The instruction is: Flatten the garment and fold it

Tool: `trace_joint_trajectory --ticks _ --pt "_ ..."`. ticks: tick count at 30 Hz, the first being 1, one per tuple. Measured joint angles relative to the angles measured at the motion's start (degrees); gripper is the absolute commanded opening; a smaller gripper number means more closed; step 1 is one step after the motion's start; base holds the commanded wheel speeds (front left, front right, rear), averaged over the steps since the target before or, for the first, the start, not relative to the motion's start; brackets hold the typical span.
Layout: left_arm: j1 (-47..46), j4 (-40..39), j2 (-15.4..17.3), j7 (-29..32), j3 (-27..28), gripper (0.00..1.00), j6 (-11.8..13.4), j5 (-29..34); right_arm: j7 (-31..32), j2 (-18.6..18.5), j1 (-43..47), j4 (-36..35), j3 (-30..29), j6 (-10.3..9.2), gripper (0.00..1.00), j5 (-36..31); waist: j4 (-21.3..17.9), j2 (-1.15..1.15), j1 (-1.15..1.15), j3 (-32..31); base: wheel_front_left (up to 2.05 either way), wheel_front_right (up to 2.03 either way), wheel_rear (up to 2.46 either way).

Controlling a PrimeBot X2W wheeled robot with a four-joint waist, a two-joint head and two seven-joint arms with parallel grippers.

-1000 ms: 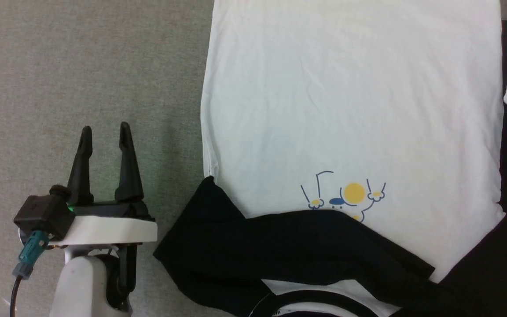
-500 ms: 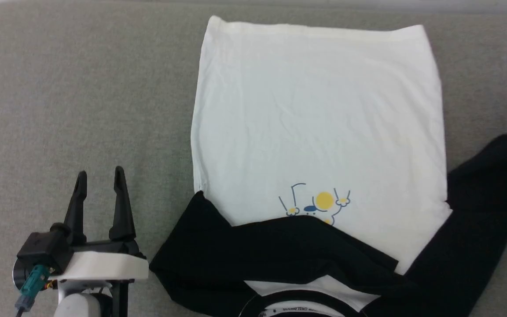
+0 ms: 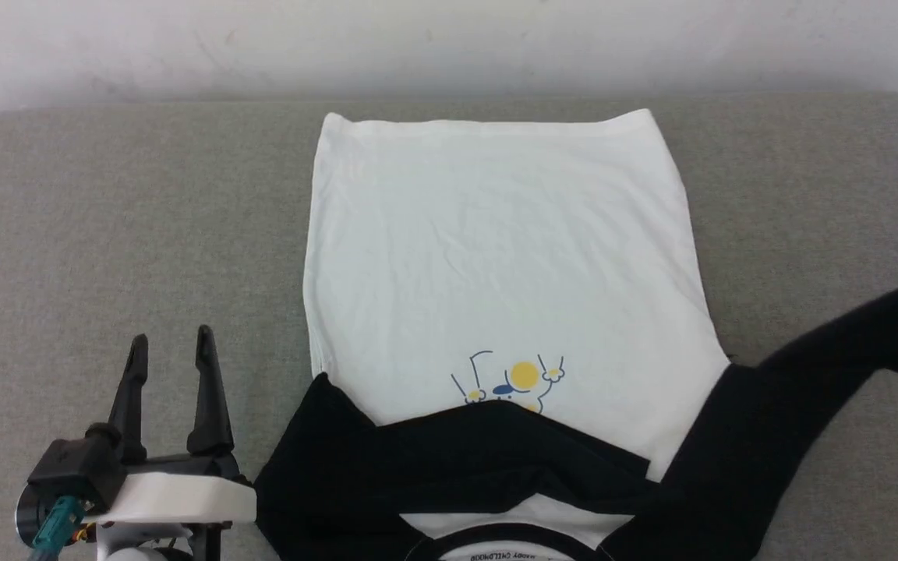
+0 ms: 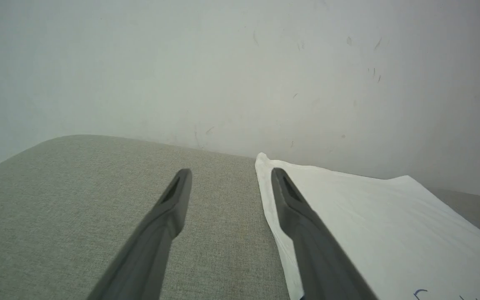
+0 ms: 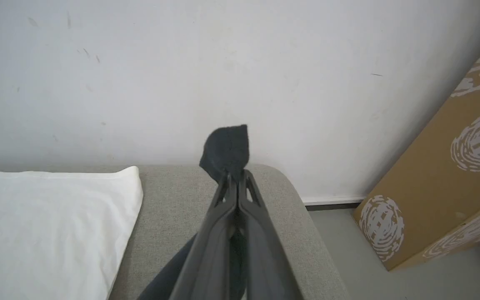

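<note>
Behind the pad's far edge, a plain white wall (image 3: 449,47) with a few small marks.

In front of the wall, a big grey cloth pad (image 3: 106,234), flat and soft-looking, with round far corners.

In the middle of the pad, a soft shirt (image 3: 496,257) with a white body and black sleeves. Lies front side up, hem near the pad's far edge, neck at the pad's near edge. Mostly smooth, with small wrinkles in the white part.

Past the pad's right end, a tall brown cardboard box (image 5: 444,179) with white swirly round marks, standing on a pale floor (image 5: 411,266).

Across the chest, the black left-side sleeve (image 3: 457,460), folded inward and bunched up. Covers the bottom of the print.

Toward the pad's right edge, the black right-side sleeve (image 3: 831,343), stretched out long and a bit blurry at its end.

Over the pad's near left part, the left gripper (image 3: 171,336), just beside the shirt. Two long dark fingers spread wide apart, with bare grey pad between them (image 4: 230,173).

Near the pad's far right corner, the right gripper (image 5: 236,177). Fingers pressed tight together, pinching the end of the right-side sleeve (image 5: 227,148). A small black tuft of cloth past the fingertips, more black cloth hanging under the fingers.

On the chest, a small print (image 3: 523,378): a yellow circle with thin blue lines.

At the pad's near edge, inside the neck, a white label (image 3: 507,555) with tiny dark letters, too small to read.
</note>
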Motion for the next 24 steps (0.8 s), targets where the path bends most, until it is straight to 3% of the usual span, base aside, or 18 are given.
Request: trace_joint_trajectory --ticks 7,12,16,24 --pt "0.59 0.23 -0.02 0.00 -0.24 1.00 -0.44 0.41 4.72 -1.43 1.10 -9.84 10.84 0.00 0.00 0.15 -0.59 0.00 0.01 -1.23 0.00 0.00 0.00" --pt "0.58 0.92 -0.01 0.00 -0.66 1.00 -0.53 0.41 6.91 -2.94 -0.74 -10.89 22.76 -0.01 0.00 0.75 -0.16 0.00 0.01 -1.17 0.00 0.00 0.00" --pt "0.53 1.48 -0.02 0.00 -0.96 1.00 -0.96 0.41 6.89 -2.58 -4.20 -7.08 34.20 -0.03 0.00 2.45 0.21 0.00 0.01 -1.00 0.00 0.00 0.00" --pt "-0.59 2.21 -0.01 0.00 -1.40 1.00 -1.75 0.41 4.59 0.09 -9.94 7.16 55.60 -0.04 0.00 7.12 1.40 0.00 0.02 -0.54 0.00 0.00 0.00"
